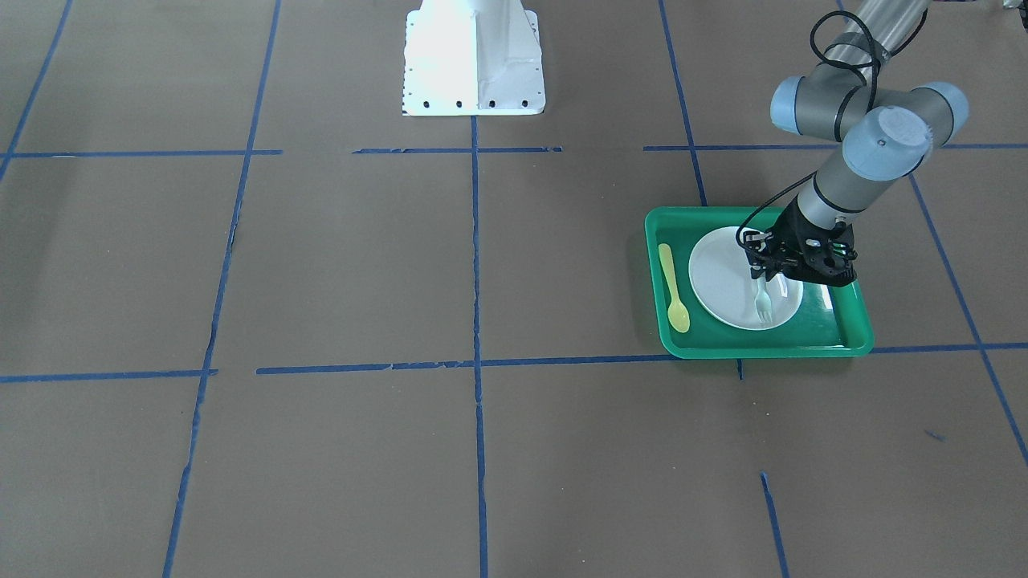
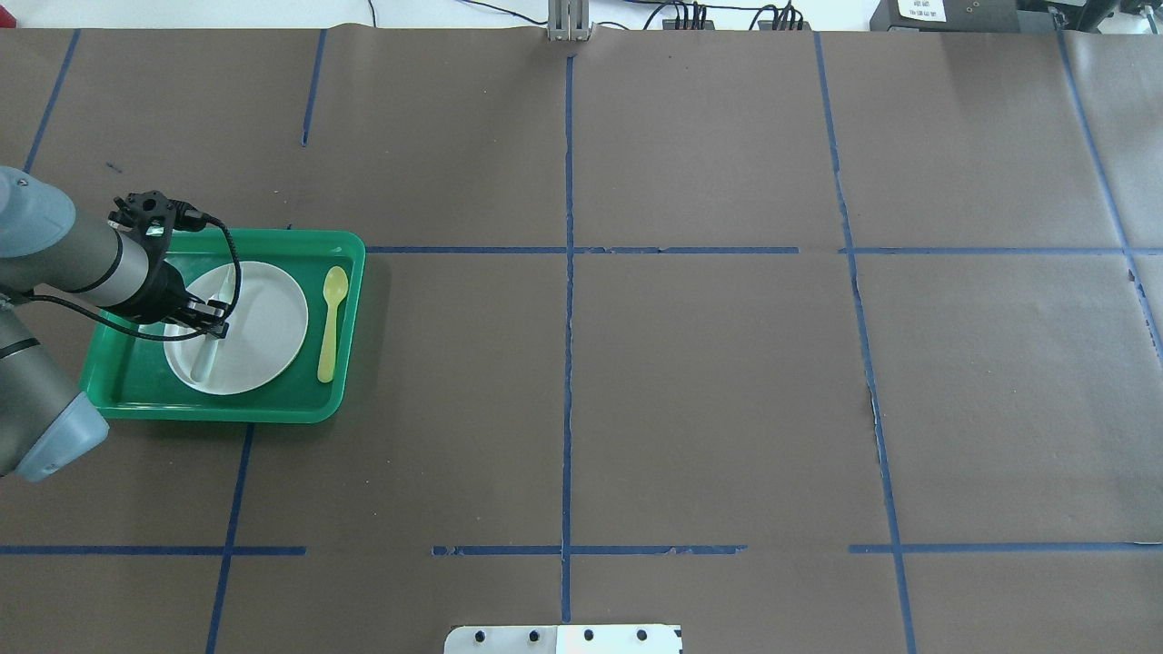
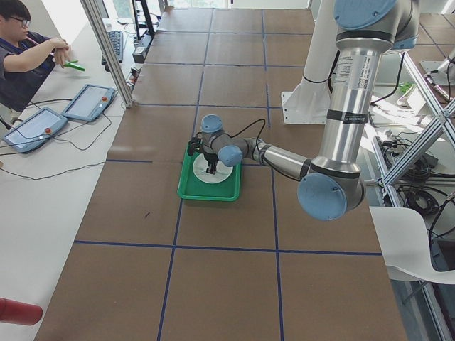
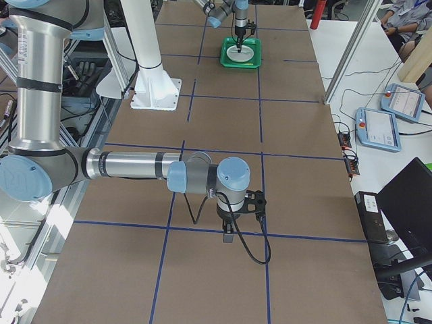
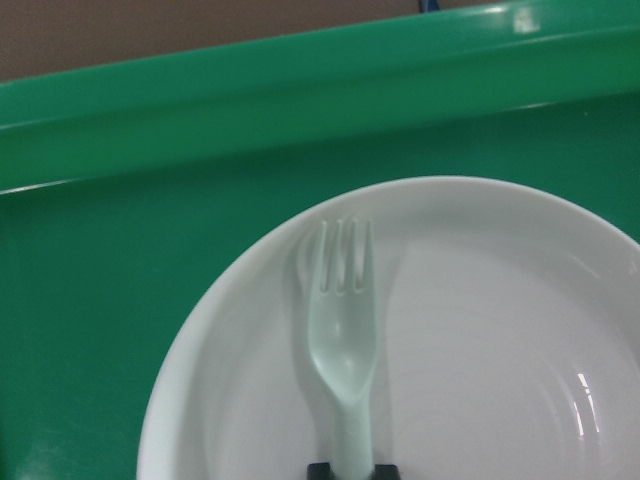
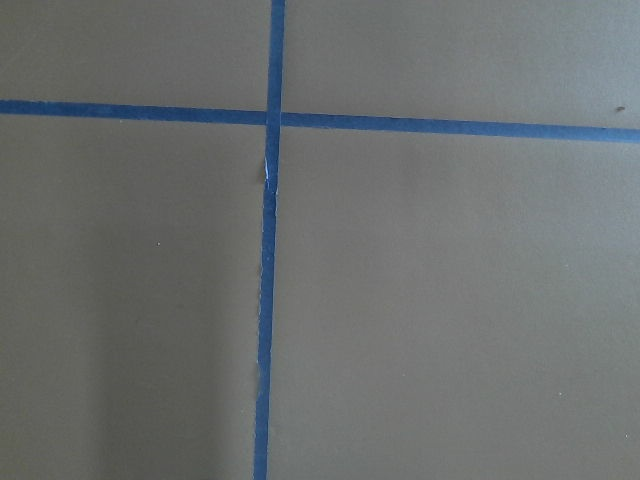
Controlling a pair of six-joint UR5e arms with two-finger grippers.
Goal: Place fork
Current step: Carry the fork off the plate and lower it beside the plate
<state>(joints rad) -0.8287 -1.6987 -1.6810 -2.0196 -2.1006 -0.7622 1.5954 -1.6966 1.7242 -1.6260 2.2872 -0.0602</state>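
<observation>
Robot lab (blue-taped table (image 2: 709,409))

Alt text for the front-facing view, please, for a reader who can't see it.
The left pincer holds a pale fork by its handle over a white plate in a green tray, at the view's right. A yellow spoon lies in the tray beside the plate, on a brown table marked with blue tape.

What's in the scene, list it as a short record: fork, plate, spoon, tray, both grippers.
fork: handle in the left gripper, tines over the white plate
left gripper: shut on the fork
plate: inside the green tray
spoon: yellow, in the tray beside the plate
right gripper: above bare table, far from the tray; open or shut unclear
</observation>
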